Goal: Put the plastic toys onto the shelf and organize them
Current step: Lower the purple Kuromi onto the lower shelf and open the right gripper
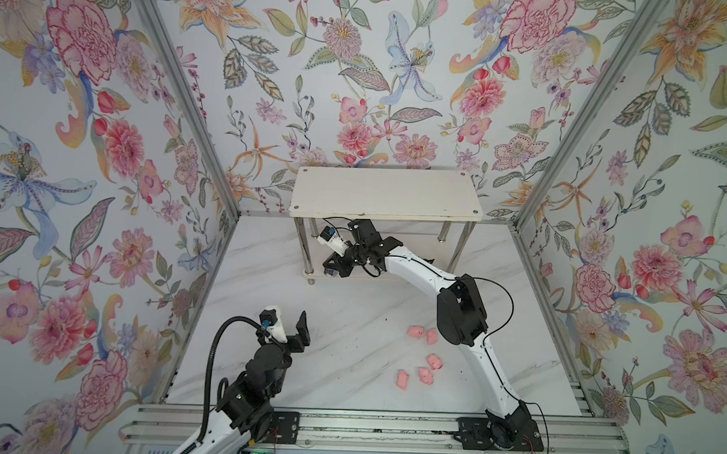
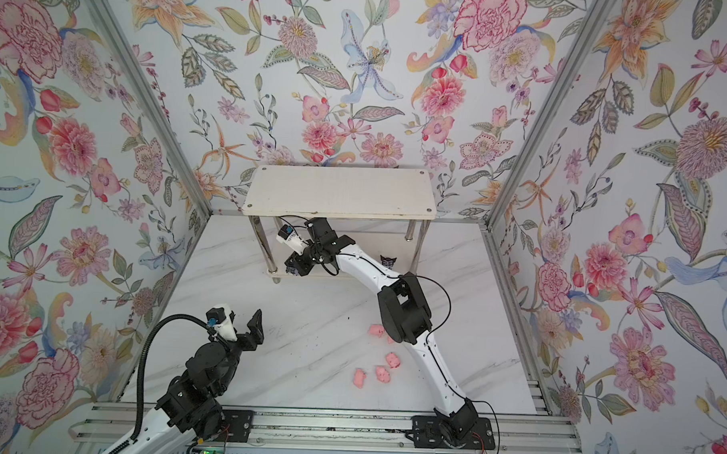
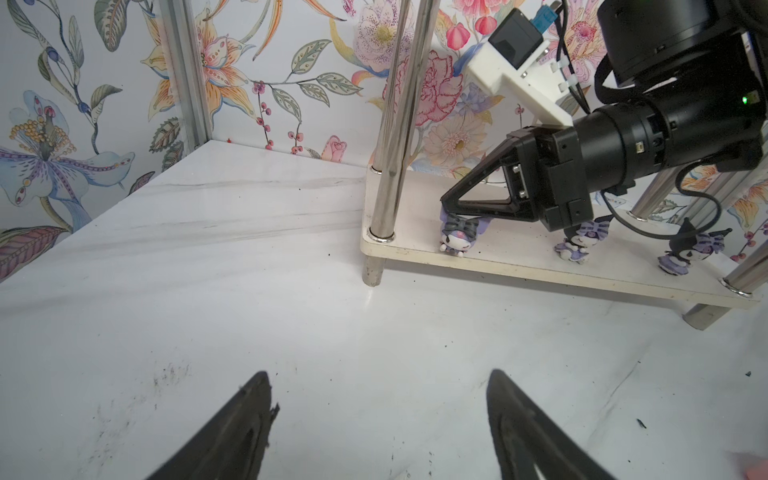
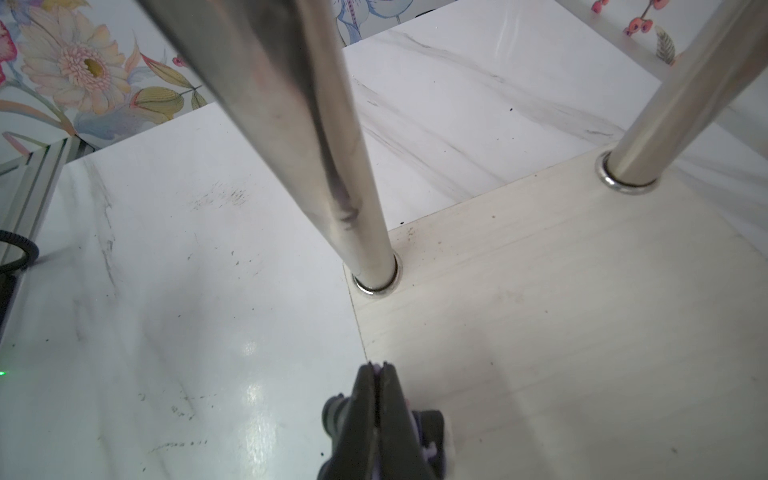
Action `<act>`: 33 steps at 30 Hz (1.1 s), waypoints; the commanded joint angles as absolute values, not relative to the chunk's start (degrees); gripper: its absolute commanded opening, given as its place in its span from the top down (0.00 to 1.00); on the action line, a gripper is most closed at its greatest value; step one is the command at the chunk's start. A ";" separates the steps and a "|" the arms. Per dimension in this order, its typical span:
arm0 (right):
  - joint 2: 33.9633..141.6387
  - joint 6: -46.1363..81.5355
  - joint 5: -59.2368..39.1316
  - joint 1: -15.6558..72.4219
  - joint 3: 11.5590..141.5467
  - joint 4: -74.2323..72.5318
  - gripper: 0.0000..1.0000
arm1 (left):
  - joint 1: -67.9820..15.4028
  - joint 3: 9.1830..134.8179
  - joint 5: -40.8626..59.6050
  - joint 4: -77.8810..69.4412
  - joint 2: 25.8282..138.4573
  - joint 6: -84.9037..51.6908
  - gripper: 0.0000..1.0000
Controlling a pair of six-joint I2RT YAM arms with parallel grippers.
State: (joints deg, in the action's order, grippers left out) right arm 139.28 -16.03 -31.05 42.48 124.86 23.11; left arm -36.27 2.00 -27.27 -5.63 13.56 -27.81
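The corner figurine (image 3: 457,240) sits on the shelf's lower board (image 3: 519,259), at the front edge just beside the front-left leg (image 3: 388,145). The right gripper (image 3: 446,210) reaches in under the top board (image 1: 386,193) and bears down on the toy's head. Seen from its own wrist, its fingers (image 4: 361,399) are pressed together, with a lilac sliver of the toy showing beneath them. A second figurine (image 3: 579,246) and a third figurine (image 3: 685,254) stand further along the same edge, apart from each other.

The pigs (image 1: 415,331) lie out on the table (image 1: 307,371), well apart from the shelf. Two are side by side, just beside the right arm's black elbow (image 1: 461,310). Three sit in a loose cluster nearer the front rail (image 1: 367,427).

The left gripper (image 3: 380,374) hovers over bare marble at the table's front left, pointing toward the shelf, its fingers spread wide.
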 commanded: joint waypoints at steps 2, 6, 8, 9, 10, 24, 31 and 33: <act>141.10 -25.42 -30.58 42.89 126.96 27.17 1.00 | -35.51 1.58 -27.59 -6.61 13.38 -27.33 0.18; 142.31 -29.20 -30.15 42.91 129.52 29.31 1.00 | -35.43 1.58 -28.03 -6.53 13.25 -27.66 0.18; 142.71 -30.94 -29.97 42.94 130.27 29.96 1.00 | -35.42 1.65 -28.27 -6.50 13.44 -27.73 0.18; 142.82 -32.05 -29.85 42.91 130.60 30.22 1.00 | -35.44 1.58 -28.30 -6.50 13.52 -27.77 0.18; 142.83 -32.90 -29.65 42.89 130.73 30.28 1.00 | -35.43 1.59 -28.39 -6.51 13.62 -27.87 0.18; 144.31 -38.11 -30.05 41.06 133.73 31.92 1.00 | -35.13 2.04 -28.48 -7.55 16.39 -28.10 0.19; 146.05 -38.32 -30.45 40.59 136.26 31.94 1.00 | -35.07 2.02 -28.43 -7.56 16.44 -28.18 0.19; 146.45 -38.41 -30.66 40.43 136.88 31.96 1.00 | -35.07 2.04 -28.39 -7.70 16.51 -28.19 0.19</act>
